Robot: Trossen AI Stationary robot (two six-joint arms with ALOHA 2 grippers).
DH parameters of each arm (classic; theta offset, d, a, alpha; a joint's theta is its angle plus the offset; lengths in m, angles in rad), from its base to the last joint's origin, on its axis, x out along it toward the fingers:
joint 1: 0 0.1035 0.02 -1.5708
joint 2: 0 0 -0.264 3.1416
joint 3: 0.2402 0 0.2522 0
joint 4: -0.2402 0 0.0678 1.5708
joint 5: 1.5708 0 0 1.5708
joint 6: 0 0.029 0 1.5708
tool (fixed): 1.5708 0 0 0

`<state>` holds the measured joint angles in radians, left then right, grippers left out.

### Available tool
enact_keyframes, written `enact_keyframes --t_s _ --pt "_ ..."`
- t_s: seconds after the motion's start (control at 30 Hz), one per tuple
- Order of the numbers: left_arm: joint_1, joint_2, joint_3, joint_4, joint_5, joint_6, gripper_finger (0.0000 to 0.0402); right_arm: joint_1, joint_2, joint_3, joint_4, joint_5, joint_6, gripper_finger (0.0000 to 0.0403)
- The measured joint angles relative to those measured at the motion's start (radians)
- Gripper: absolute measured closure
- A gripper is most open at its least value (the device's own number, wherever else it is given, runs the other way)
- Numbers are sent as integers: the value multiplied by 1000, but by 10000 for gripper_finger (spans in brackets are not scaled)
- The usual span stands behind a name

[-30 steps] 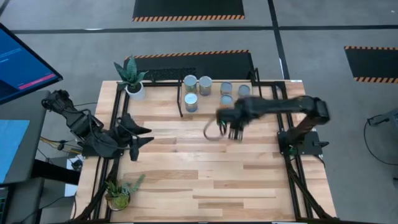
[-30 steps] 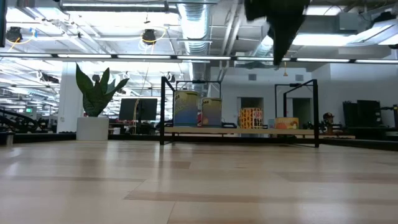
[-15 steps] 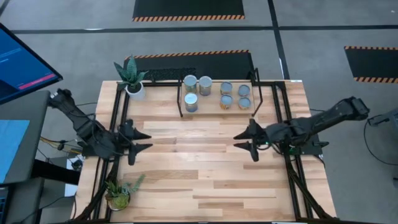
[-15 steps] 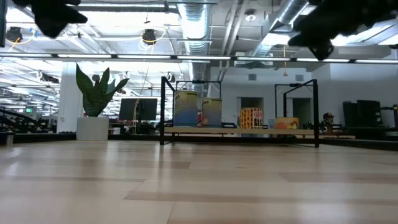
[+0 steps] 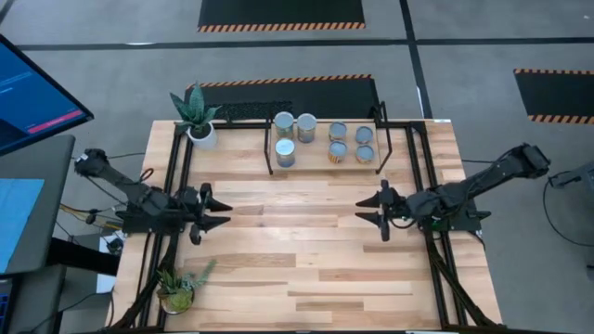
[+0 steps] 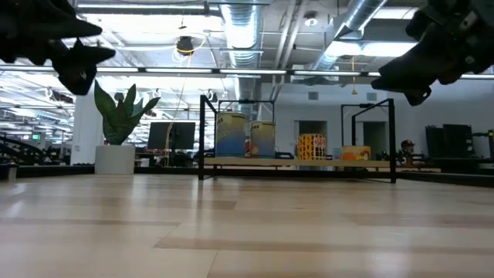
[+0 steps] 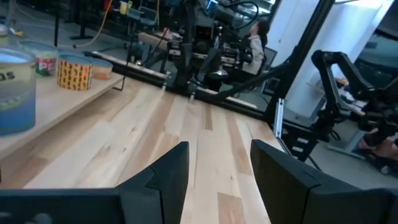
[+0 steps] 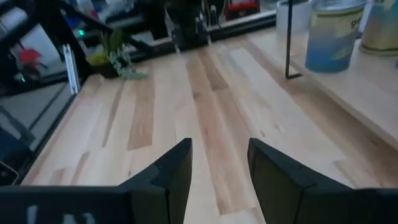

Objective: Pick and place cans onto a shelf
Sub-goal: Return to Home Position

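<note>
Several cans (image 5: 338, 132) with shiny round tops stand upright on the low light-wood shelf (image 5: 316, 148) at the table's far middle. They also show in the low view (image 6: 231, 135). My left gripper (image 5: 218, 211) hangs open and empty over the table's left side, pointing right. My right gripper (image 5: 369, 211) hangs open and empty over the right side, pointing left. Both are nearer to me than the shelf and well clear of it. The left wrist view (image 7: 219, 168) and the right wrist view (image 8: 219, 165) show bare tabletop between the fingers, with cans (image 8: 333, 31) off to one side.
A potted plant in a white pot (image 5: 197, 116) stands at the far left corner, another (image 5: 178, 288) at the near left. Black frame rails (image 5: 176, 176) run along both table sides. Bare wood (image 5: 297, 241) lies between the two grippers.
My right gripper has drawn back from just in front of the shelf toward the table's right and near edges, turning from pointing down to lying level and pointing left. My left gripper has gone down and a little toward the table's right.
</note>
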<state>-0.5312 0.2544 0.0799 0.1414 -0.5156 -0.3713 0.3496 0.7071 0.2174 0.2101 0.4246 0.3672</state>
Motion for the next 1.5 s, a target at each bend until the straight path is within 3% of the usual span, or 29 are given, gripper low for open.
enact_keyframes --t_s 0.27,0.57,0.87,1.5 --pt "213 -142 -65 13 230 35 239 -4 -133 -135 174 -2 -77 218" --pt "414 -255 -69 -63 412 88 239 -24 -258 -209 187 -4 -107 222" --pt "516 -251 -70 -77 480 82 239 -43 -365 -210 155 51 -190 219" --pt "547 -251 -16 -176 484 66 239 -84 -696 -171 -264 30 -162 222"
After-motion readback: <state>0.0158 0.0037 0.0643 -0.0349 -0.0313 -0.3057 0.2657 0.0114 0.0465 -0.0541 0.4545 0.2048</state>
